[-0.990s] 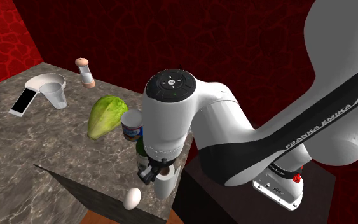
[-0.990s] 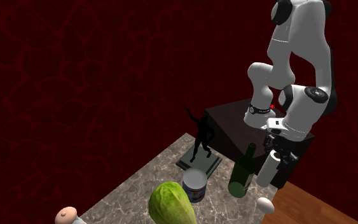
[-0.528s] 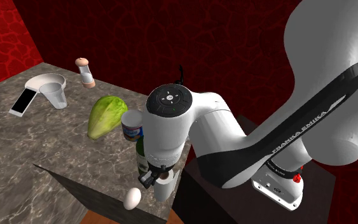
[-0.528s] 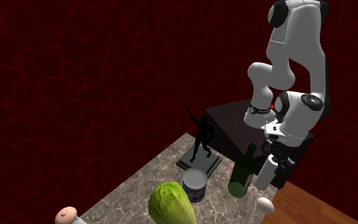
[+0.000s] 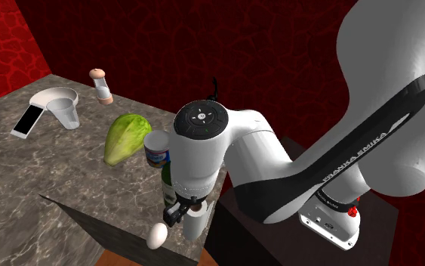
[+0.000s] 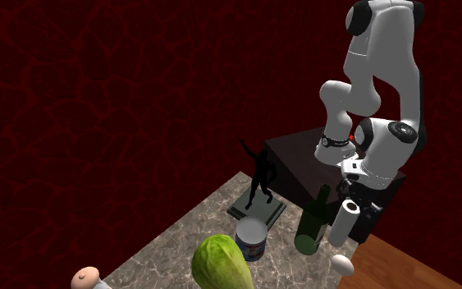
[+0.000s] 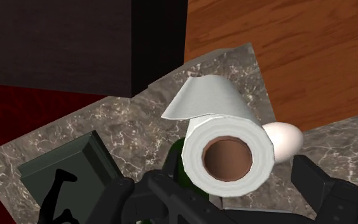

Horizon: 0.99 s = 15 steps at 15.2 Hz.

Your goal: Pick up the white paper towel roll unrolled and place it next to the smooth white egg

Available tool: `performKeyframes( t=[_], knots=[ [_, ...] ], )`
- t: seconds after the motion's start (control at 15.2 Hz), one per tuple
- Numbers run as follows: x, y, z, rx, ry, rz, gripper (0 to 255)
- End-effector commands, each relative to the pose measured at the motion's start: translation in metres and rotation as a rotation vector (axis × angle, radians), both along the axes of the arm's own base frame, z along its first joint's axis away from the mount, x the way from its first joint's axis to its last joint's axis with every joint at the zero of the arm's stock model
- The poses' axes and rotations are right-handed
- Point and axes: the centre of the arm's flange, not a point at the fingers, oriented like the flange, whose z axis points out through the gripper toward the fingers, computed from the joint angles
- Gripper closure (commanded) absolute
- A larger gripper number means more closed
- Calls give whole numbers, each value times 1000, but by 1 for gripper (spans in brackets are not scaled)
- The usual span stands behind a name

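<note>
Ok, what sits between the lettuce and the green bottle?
A can stands between the lettuce and the green bottle; this is clearest in the second exterior view.

The white arm (image 5: 278, 177) sweeps in from the shoulder view's 2 o'clock toward the middle, its wrist bent straight down so the black gripper (image 5: 184, 211) points toward 6 o'clock, fingers (image 7: 327, 188) spread well apart.

My wrist camera: paper towel roll (image 7: 229, 159) hides most of bottle (image 7: 175, 164), part of egg (image 7: 288, 141); shaker (image 6: 85, 277) cut off, second exterior view's lower left.
</note>
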Motion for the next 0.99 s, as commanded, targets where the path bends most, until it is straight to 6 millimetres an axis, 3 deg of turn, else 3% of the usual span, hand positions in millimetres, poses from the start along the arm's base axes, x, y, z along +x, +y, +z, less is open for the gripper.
performKeyframes(
  t=[0.0,0.13,0.4,0.92],
  knots=[
    [0,0,0,0,0,0,0],
    [0,0,0,0,0,0,0],
    [-3,3,50,0,0,0,0],
    [-3,3,50,0,0,0,0]
  ],
)
